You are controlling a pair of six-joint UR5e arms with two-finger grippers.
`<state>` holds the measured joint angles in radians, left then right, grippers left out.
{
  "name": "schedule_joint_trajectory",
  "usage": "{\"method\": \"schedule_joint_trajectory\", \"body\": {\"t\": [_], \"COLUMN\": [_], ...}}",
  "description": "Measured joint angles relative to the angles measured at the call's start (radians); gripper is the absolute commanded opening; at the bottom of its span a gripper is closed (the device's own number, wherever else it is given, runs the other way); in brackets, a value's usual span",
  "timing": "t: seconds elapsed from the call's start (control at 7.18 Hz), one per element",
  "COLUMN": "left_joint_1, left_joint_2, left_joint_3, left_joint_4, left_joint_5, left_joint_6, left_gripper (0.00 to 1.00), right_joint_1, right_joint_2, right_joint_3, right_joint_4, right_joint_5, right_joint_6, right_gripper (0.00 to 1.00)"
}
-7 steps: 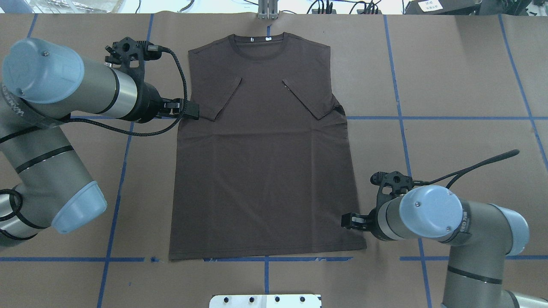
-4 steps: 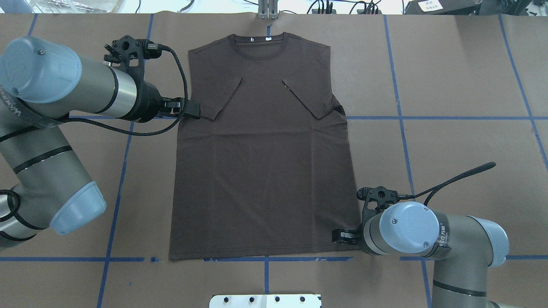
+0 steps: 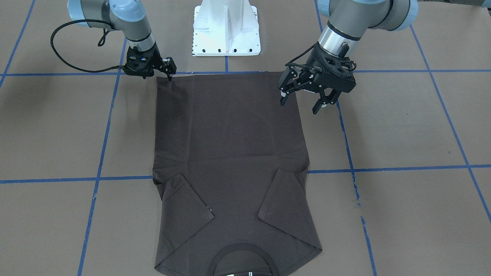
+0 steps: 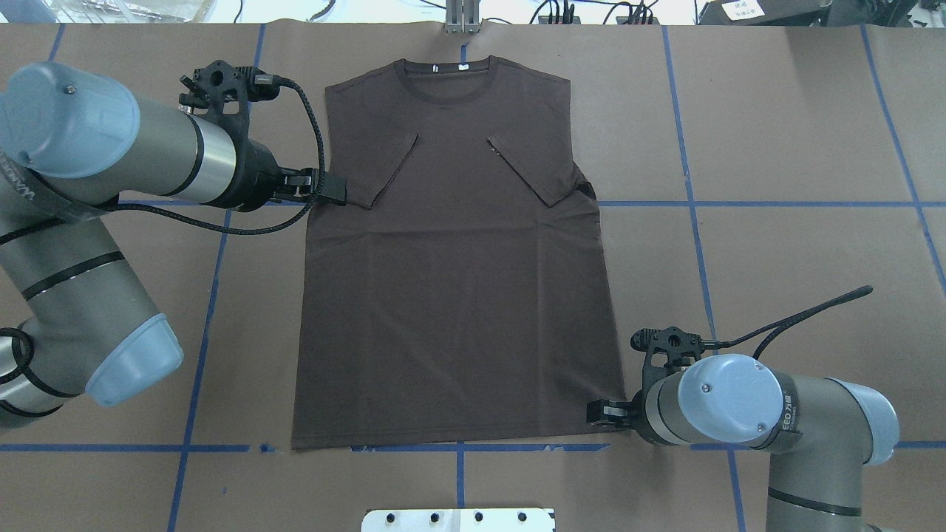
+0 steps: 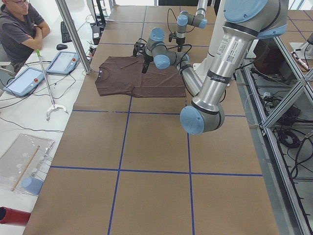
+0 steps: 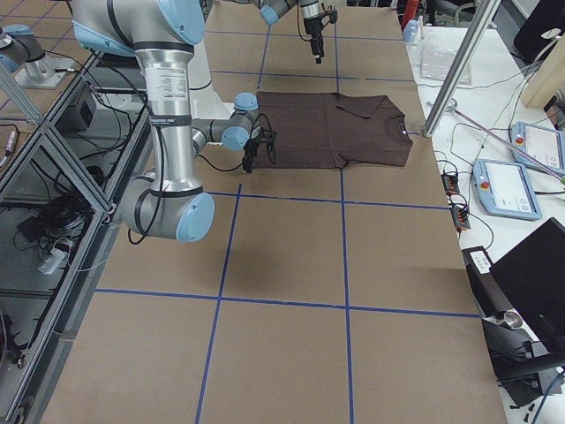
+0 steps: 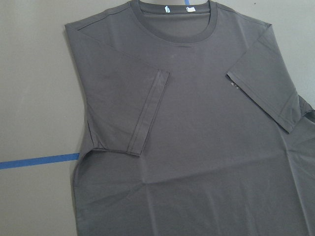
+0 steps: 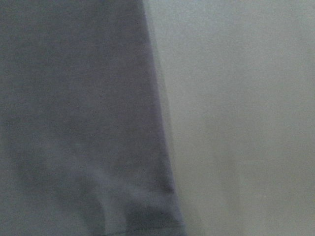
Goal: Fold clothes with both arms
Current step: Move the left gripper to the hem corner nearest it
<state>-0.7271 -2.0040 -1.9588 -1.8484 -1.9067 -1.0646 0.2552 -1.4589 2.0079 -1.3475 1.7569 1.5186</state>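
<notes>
Pre-grasp for the body fold: tee [image 4: 451,295] flat on table [image 4: 776,133], sleeves tucked in; right gripper [image 3: 169,76] low at its hem corner, grip unclear; left gripper [image 3: 300,105] spread, empty, high over left edge, so should drop and pinch.

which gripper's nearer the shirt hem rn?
Right. The right gripper is low at the right corner of the hem; the left gripper hangs open, raised over the shirt, by its left edge.
</notes>
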Motion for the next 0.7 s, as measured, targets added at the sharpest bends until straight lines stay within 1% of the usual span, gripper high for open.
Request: {"method": "schedule_joint_trajectory", "body": {"t": [0.14, 0.42, 0.56, 0.7], "left_joint_1": [0.0, 0.0, 0.0, 0.0], "left_joint_2": [0.001, 0.002, 0.003, 0.004], "left_joint_3": [0.0, 0.0, 0.0, 0.0], "left_joint_4": [0.0, 0.0, -0.001, -0.001], "left_joint_5": [0.0, 0.001, 0.0, 0.0], "left_joint_6": [0.0, 0.0, 0.001, 0.002], "left_gripper": [1.0, 1.0, 1.0, 1.0], "right_joint_1": [-0.001, -0.004, -0.005, -0.006], "right_joint_2": [-0.002, -0.002, -0.002, -0.001], "right_joint_3": [0.0, -0.003, -0.005, -0.007], "right_joint_4": [0.007, 0.005, 0.004, 0.005], "right_joint_5": [0.0, 0.0, 0.0, 0.003], "right_joint_6": [0.002, 0.003, 0.003, 0.003], "right_gripper": [0.95, 0.41, 0.24, 0.15]}}
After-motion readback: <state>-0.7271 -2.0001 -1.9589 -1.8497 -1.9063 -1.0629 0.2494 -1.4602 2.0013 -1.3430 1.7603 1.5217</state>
